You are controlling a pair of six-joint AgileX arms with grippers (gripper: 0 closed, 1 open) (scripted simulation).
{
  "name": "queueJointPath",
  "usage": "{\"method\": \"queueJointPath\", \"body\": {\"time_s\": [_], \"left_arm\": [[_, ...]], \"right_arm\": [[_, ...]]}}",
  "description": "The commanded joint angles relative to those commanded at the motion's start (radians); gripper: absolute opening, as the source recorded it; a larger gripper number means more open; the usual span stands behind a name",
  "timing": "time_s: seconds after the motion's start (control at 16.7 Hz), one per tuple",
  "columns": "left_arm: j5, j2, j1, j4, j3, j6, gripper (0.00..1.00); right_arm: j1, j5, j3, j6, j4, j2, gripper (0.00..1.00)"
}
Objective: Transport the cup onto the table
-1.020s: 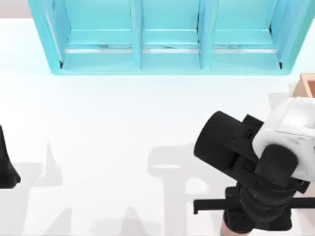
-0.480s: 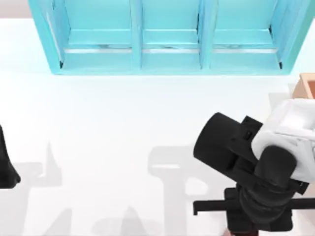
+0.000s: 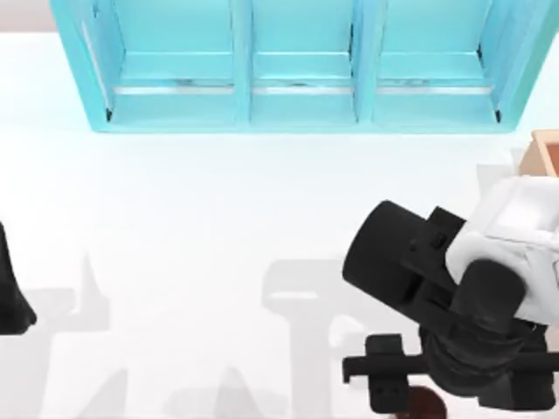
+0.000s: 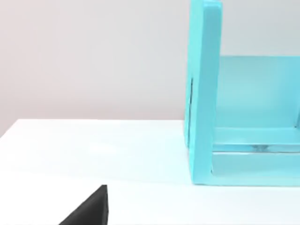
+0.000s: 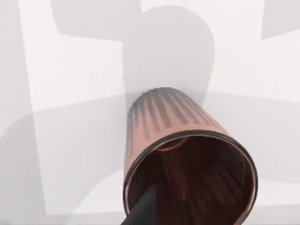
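Cup (image 5: 187, 154) ribbed and standing on worktop (image 3: 192, 218) in right wrist view; from above, mostly hidden under right tool (image 3: 410, 397), grip unreadable.

Right pincer (image 3: 410, 403) opened wider; cup (image 3: 425, 406) rim now seemingly exposed below it.

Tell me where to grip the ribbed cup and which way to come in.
Grip the cup at its rim wall, coming from above. It stands upright on the table with its open mouth up, tapering to a narrower base, so the wide rim is easiest. The right pincer is above it now.
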Motion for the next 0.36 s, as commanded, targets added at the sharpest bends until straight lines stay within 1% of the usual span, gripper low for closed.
{"method": "queueJointPath", "body": {"time_s": [0.06,0.36], "left_arm": [[0.0,0.0,0.0,0.0,0.0,0.0,1.0],[0.0,0.0,0.0,0.0,0.0,0.0,1.0]], "right_arm": [[0.0,0.0,0.0,0.0,0.0,0.0,1.0],[0.0,0.0,0.0,0.0,0.0,0.0,1.0]]}}
